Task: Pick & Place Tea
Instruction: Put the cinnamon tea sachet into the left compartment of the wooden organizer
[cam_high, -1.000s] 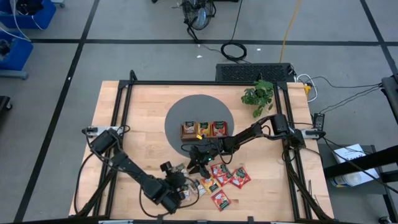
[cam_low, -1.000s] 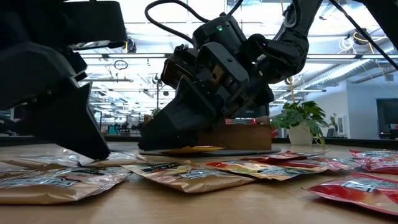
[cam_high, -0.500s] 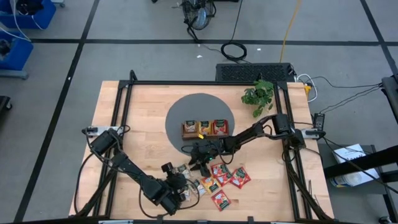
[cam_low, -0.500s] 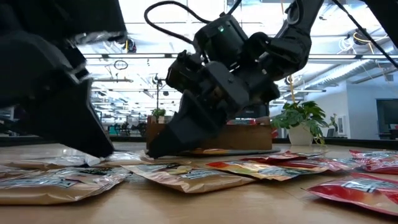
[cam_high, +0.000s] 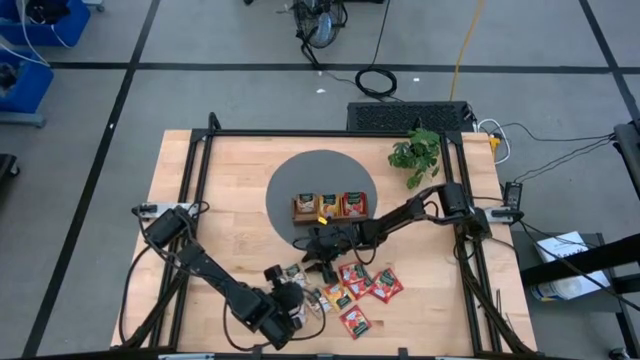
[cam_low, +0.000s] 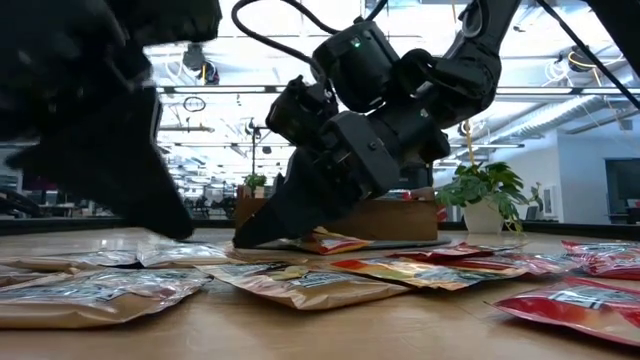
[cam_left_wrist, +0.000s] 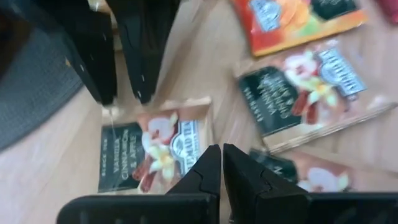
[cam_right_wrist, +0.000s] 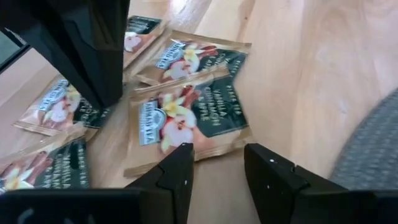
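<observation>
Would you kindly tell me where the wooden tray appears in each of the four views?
High view: the tray lies mid-table on the round grey mat.
Low view: the tray is mid-picture in the background, partly hidden.
Left wrist view: not in it; only the mat shows.
Right wrist view: not in it; only the mat's edge shows.
Shared landmark: the mat.

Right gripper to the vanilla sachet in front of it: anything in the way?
Nothing visible. The right gripper is open, with the vanilla sachet lying partly on another sachet just ahead of its fingers. The left gripper, shut, hovers beside the pile rather than between them.
</observation>
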